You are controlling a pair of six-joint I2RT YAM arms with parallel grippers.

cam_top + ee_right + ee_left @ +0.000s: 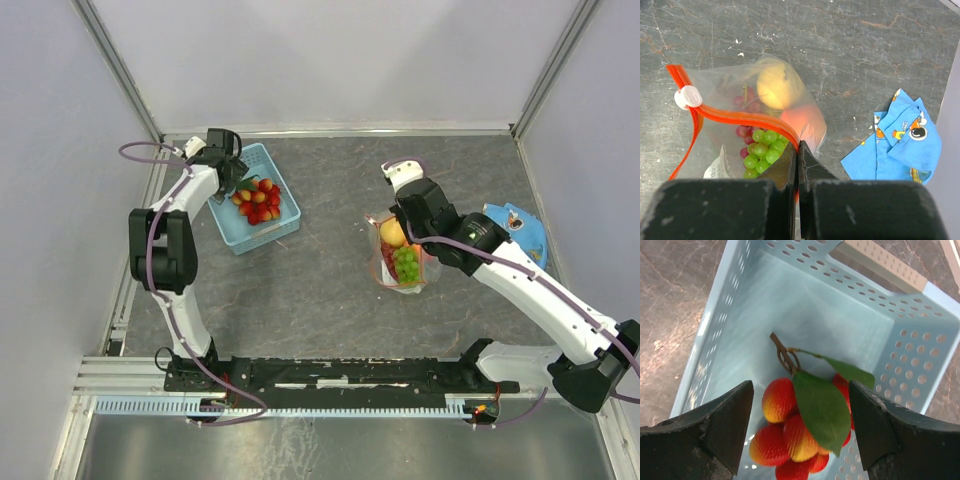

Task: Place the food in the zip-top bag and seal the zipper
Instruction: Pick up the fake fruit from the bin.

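Within the left gripper (800, 405), matt black and grainy: smooth perforated plastic basket (920, 355); pebbled toy lychees (780, 400), satin leaf (822, 407). At the right gripper (797, 150): glossy crinkled clear-plastic bag (725, 85), smooth zipper (740, 116); beside it, printed cloth (900, 140) on matt veined tabletop (840, 40).

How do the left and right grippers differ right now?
The left gripper is open; the right gripper is shut. The left hangs over the lychees in the basket, holding nothing; the right pinches the zipper of the bag. Both point down at the table.
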